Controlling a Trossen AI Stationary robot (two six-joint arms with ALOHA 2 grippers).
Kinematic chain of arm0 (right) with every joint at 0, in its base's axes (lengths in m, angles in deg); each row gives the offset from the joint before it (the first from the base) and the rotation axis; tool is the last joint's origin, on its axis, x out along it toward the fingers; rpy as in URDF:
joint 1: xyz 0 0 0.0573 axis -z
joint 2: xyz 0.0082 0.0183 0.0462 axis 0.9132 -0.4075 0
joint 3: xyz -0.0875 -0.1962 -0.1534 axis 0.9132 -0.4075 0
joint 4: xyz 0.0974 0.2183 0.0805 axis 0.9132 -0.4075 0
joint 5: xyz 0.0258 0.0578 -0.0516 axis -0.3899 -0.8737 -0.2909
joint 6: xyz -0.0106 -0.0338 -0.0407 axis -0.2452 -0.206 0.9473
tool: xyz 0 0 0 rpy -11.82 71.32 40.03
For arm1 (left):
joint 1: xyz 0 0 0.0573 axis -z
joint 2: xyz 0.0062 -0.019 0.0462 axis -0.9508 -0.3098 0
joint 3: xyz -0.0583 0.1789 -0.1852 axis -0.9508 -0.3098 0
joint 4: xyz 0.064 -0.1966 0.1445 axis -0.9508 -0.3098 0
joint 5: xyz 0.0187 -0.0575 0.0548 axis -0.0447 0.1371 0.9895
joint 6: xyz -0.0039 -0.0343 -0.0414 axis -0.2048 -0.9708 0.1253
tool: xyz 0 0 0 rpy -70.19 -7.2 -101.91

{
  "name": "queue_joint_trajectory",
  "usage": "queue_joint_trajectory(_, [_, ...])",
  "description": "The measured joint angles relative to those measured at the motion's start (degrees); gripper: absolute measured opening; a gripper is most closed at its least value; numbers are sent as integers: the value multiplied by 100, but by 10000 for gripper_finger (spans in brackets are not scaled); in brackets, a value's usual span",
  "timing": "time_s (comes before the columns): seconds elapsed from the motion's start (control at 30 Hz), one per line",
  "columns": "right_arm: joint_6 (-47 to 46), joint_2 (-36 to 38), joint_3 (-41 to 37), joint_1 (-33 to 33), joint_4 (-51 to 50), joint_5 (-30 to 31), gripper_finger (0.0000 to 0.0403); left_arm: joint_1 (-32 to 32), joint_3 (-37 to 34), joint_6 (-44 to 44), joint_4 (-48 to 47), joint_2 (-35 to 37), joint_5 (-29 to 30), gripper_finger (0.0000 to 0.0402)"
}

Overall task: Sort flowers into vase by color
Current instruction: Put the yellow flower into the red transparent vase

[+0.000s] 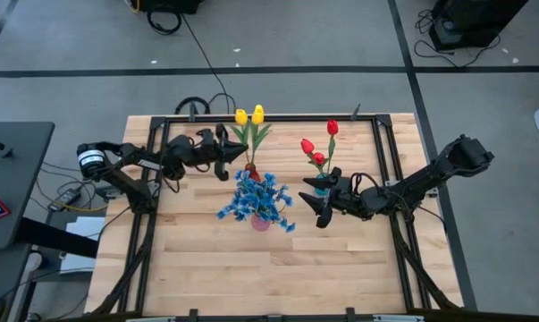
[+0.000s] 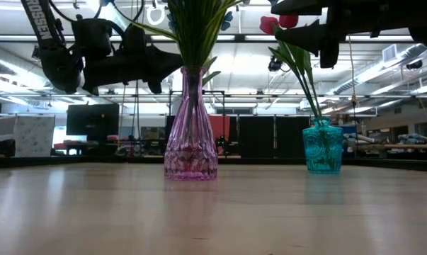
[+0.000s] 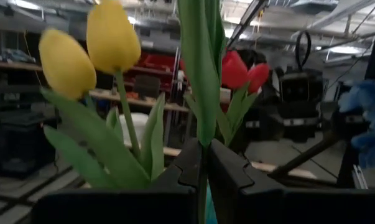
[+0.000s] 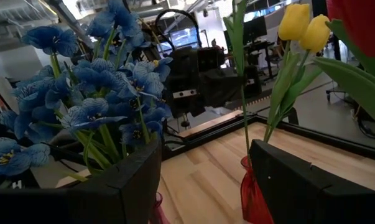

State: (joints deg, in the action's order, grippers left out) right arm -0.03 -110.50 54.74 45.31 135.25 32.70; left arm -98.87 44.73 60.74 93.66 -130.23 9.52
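My bench [image 1: 206, 268] is a light wooden top with a dark metal frame [image 1: 385, 161] around its edges. Three vases stand directly on it, all in the far half. The pink vase [image 2: 190, 127] stands near the centre. The red vase [image 4: 254, 199] is just beyond it, toward 11 o'clock. The teal vase [image 2: 322, 147] stands at about 2 o'clock from the pink one. The near half, toward 6 o'clock, shows only bare wood.
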Motion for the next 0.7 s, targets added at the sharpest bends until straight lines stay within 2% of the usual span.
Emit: queue_joint_trajectory(0.7, [-42,0,0,0,4,2,257,0,-2,877,-1640,11,-97,25])
